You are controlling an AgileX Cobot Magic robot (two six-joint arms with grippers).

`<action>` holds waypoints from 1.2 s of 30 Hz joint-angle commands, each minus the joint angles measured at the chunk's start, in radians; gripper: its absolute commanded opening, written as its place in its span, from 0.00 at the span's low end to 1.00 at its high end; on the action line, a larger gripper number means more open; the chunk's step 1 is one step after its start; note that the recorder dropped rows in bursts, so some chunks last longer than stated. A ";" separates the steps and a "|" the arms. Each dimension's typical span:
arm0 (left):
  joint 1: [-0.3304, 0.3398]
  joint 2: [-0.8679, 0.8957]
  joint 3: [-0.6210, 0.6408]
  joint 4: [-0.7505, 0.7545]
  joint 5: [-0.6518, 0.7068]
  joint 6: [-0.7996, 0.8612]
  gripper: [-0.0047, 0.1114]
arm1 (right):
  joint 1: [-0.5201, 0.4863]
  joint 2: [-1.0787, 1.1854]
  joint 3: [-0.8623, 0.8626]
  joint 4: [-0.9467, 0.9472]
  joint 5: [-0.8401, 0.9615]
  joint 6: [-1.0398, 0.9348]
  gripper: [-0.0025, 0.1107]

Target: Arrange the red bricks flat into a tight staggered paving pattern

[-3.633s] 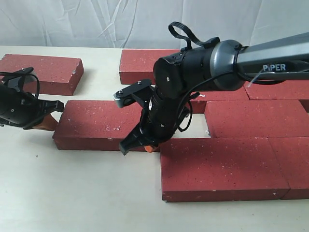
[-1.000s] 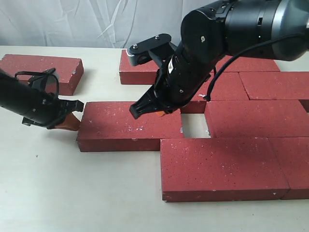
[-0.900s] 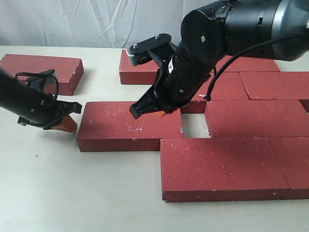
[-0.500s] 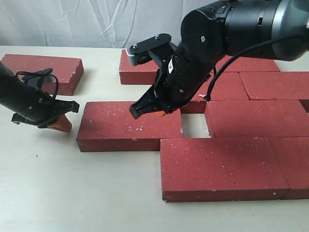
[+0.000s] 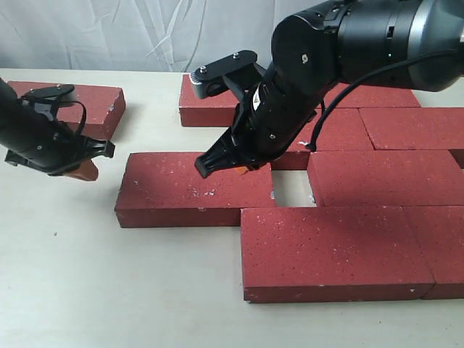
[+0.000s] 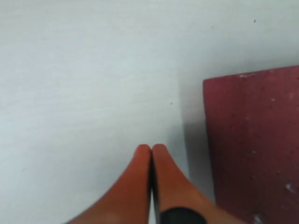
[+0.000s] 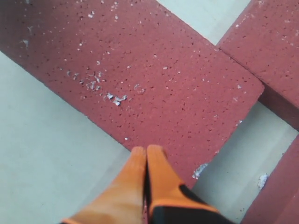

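Note:
Several red bricks lie flat on the table. A loose brick [image 5: 67,109] sits apart at the far left. The middle brick [image 5: 192,188] [image 7: 154,79] lies with a small gap [image 5: 293,190] between it and the brick on its right [image 5: 384,177]. A front brick [image 5: 333,250] touches its near edge. My left gripper [image 5: 83,170] [image 6: 151,147] is shut and empty, hovering left of the middle brick, apart from it. A brick corner [image 6: 254,140] shows beside it. My right gripper [image 5: 235,167] [image 7: 146,149] is shut and empty over the middle brick's far edge.
More red bricks form the back rows [image 5: 217,98] [image 5: 413,127] and front right corner [image 5: 438,246]. The right arm's dark body [image 5: 304,80] hangs over the back bricks. Bare pale tabletop [image 5: 109,290] spreads at the front left. A white cloth hangs behind.
The middle brick slid right toward the paved group. My left gripper then drew back from its left end, moving left and away. My right gripper shifted from its near edge to its far edge.

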 commanded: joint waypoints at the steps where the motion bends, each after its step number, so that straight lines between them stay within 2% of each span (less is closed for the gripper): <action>1: -0.052 -0.060 -0.004 0.110 -0.011 -0.083 0.04 | -0.005 -0.009 -0.003 -0.006 -0.008 0.005 0.02; 7: -0.133 -0.068 -0.004 0.426 -0.017 -0.365 0.04 | -0.030 -0.009 -0.003 0.008 0.003 0.022 0.02; 9: -0.149 -0.068 -0.004 0.477 -0.017 -0.413 0.04 | -0.065 -0.009 -0.003 0.055 0.008 0.022 0.02; 19: -0.149 -0.068 -0.004 0.399 -0.039 -0.413 0.04 | -0.238 -0.009 -0.003 0.160 0.095 0.009 0.02; 28: -0.149 -0.066 -0.004 0.413 -0.028 -0.411 0.04 | -0.393 -0.009 -0.003 0.340 0.152 -0.106 0.02; 36: -0.149 0.006 -0.004 0.399 -0.024 -0.411 0.04 | -0.403 -0.009 -0.003 0.378 0.159 -0.130 0.02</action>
